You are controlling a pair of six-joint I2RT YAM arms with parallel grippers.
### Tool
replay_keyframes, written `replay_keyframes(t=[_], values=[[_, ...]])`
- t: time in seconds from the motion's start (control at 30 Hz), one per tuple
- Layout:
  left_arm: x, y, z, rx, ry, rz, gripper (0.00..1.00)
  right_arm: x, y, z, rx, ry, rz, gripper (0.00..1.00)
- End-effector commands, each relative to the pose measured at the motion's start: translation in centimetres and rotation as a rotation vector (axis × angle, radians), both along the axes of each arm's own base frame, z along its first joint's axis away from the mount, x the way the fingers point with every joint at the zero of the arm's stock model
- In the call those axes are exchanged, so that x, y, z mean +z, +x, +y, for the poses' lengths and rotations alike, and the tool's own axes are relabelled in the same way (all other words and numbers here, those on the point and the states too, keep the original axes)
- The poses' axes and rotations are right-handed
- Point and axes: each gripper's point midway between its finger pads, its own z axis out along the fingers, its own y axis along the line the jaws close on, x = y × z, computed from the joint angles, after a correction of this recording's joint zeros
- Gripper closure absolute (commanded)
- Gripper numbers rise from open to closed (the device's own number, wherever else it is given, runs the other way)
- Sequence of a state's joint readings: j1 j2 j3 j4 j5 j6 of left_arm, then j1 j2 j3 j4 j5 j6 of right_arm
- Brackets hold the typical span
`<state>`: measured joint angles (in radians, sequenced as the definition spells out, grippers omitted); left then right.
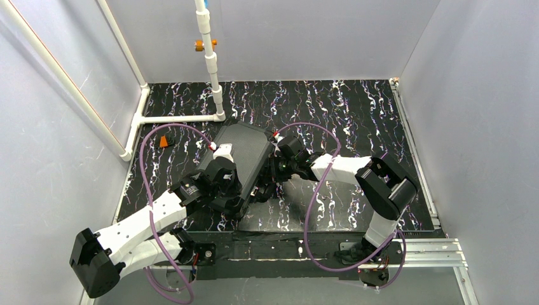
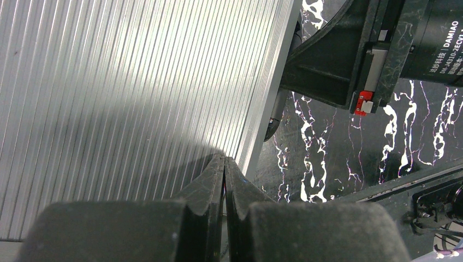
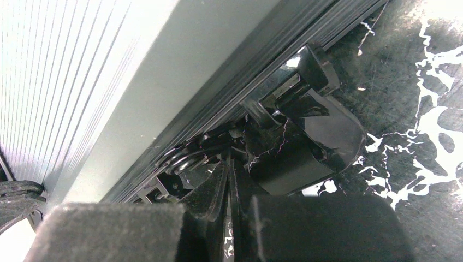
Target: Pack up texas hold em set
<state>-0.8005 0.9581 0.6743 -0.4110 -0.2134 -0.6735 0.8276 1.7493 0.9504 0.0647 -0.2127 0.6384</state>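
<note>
The texas hold em set's black case (image 1: 245,149) lies closed on the marbled table, its ribbed lid (image 2: 136,93) facing up; nothing of what is inside shows. My left gripper (image 2: 224,158) is shut and empty, with its tips over the lid just inside the lid's right edge. In the top view it (image 1: 243,194) sits at the case's near end. My right gripper (image 3: 228,159) is shut too, its tips pressed at the wire hinge of a black latch (image 3: 314,128) on the case's side wall (image 3: 164,82). From above, the right gripper (image 1: 267,188) is at about the middle of the case's long right side.
A white pipe frame (image 1: 210,63) stands at the back left, close to the case's far end. A small orange object (image 1: 165,141) lies left of the case. An aluminium rail (image 1: 413,248) runs along the near right edge. Grey walls enclose the table.
</note>
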Motion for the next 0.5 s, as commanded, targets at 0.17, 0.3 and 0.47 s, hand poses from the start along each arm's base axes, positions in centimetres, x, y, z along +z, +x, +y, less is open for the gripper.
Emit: replay_keyframes(t=[0.17, 0.3, 0.47], values=[[-5.69, -4.95, 3.88, -0.034, 0.206, 0.247, 1.00, -1.78, 0.36, 0.18, 0.016, -0.017, -0.035, 0.88], [-5.33, -4.82, 3.73, -0.039, 0.203, 0.243, 1.00, -1.68, 0.76, 0.34, 0.019, -0.021, -0.052, 0.88], [-4.89, -4.72, 3.55, -0.041, 0.194, 0.239, 1.00, -1.93, 1.04, 0.46, 0.027, -0.027, -0.065, 0.88]])
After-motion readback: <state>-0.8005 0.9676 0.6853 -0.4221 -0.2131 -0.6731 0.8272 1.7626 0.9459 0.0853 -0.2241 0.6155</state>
